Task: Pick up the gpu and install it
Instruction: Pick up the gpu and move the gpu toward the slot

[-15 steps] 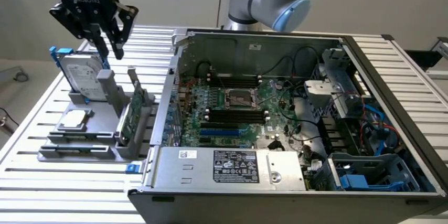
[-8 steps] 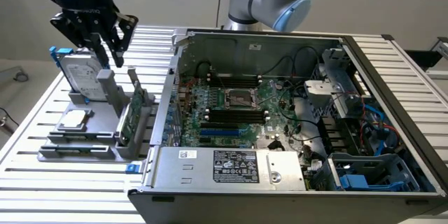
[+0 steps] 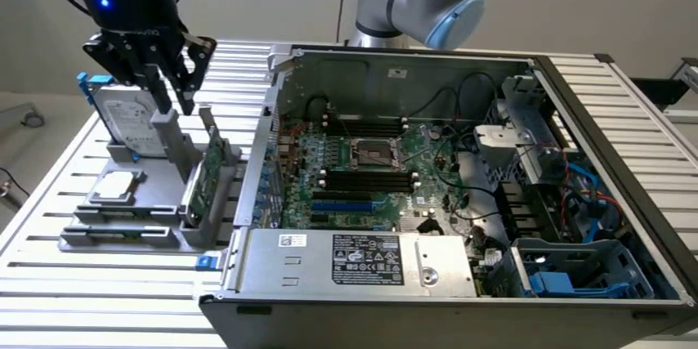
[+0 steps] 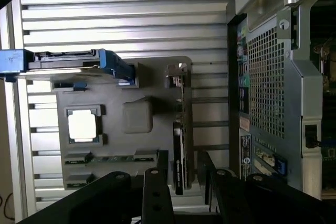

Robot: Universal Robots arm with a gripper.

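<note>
The gpu [image 3: 208, 171] stands on edge in a grey holder [image 3: 131, 230] on the slatted table, green board facing the exterior view's right. In the wrist view the gpu [image 4: 181, 148] appears edge-on as a thin dark strip. My gripper [image 3: 176, 102] hangs above the card's middle, open, with nothing between its fingers. In the wrist view the gripper [image 4: 182, 184] has one black finger [image 4: 156, 192] on each side of the card's line, above it and apart from it.
A silver hard drive [image 3: 126, 116] in a blue frame and a square processor chip [image 3: 117, 186] share the holder. The open computer case [image 3: 273, 104] stands right beside it, with the motherboard [image 3: 371, 173], blue slots [image 3: 340, 202] and power supply [image 3: 360, 261] inside.
</note>
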